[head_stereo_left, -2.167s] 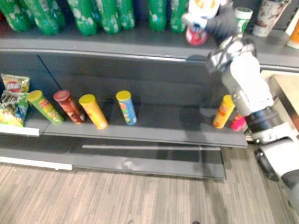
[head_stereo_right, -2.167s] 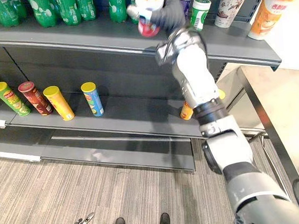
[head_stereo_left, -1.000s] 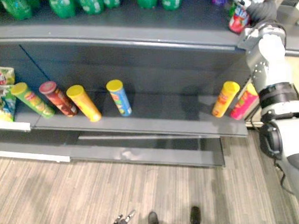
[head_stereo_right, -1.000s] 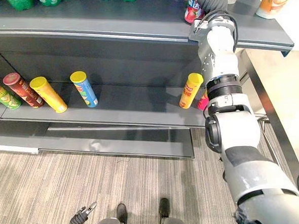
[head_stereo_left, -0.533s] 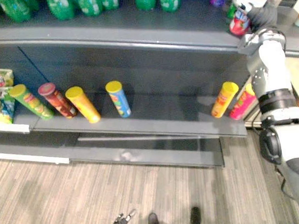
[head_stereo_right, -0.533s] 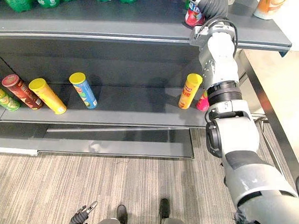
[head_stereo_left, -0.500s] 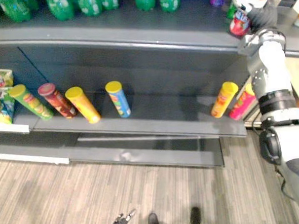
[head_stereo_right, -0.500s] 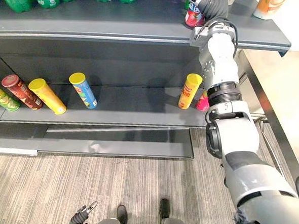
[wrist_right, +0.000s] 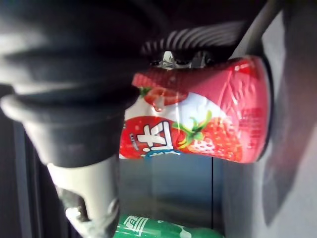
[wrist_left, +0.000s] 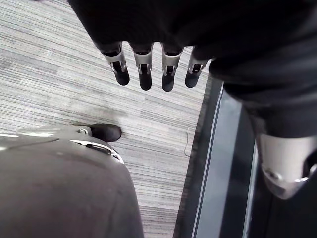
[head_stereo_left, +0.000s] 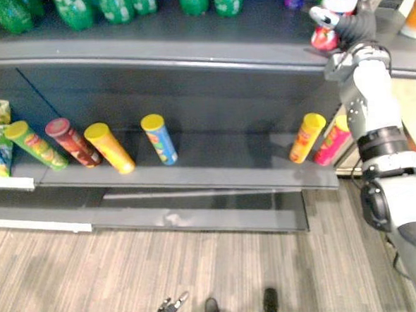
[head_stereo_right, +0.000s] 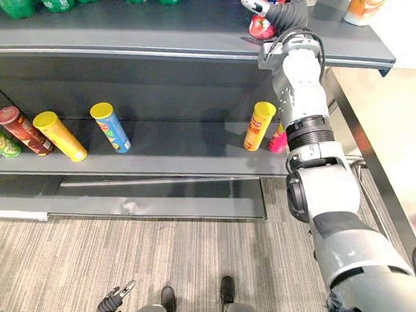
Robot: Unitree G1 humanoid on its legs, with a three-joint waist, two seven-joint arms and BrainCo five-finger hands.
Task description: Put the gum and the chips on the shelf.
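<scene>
Presently my right hand (head_stereo_right: pixel 287 13), open round the gum tub (wrist_right: pixel 208 124), releases it on the upper shelf (head_stereo_right: pixel 151 36).

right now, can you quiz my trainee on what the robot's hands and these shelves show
1. True or false: the right hand is curled round the red strawberry container at the upper shelf.
2. Multiple choice: the left hand, hanging over the floor, is A) open, fingers straight B) curled, holding nothing C) curled round something.
3. Short answer: what colour is the tube right beside the pink tube on the lower shelf?

Key: 1 false; 2 A; 3 orange, the orange tube.
</scene>
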